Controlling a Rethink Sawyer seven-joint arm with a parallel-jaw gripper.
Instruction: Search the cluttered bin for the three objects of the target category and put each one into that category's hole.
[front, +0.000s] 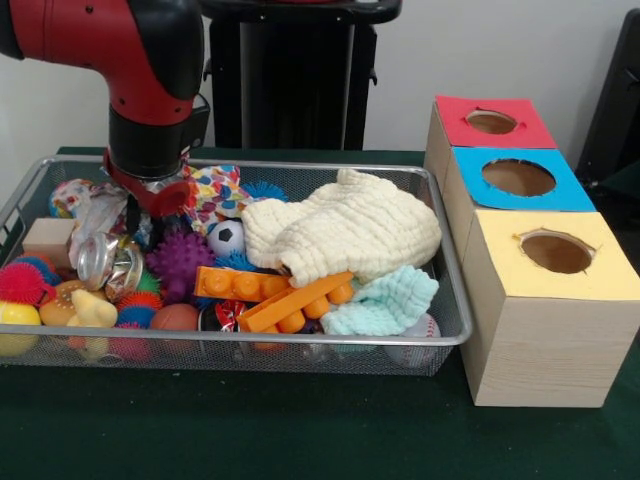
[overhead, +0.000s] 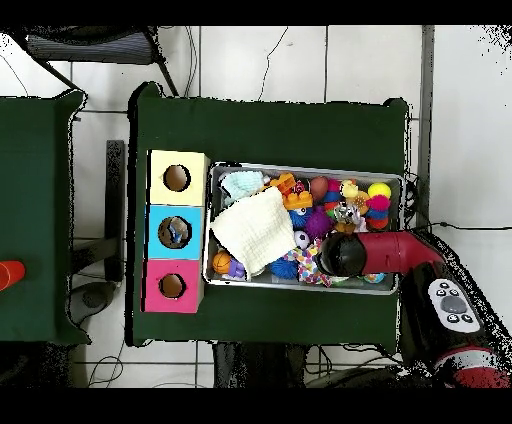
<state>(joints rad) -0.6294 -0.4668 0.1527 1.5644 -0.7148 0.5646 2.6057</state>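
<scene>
Crinkly plastic pieces lie among toys at the bin's left end, under the red arm's gripper, far from the blue-topped hole; I cannot tell whether it grips anything.

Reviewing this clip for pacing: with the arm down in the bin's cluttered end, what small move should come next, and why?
Probably a short straight lift. The hand sits low in the bin, among toys beside crinkly plastic; its grip is hidden. Rising would show whether anything came up before heading to the blue-topped hole.
</scene>
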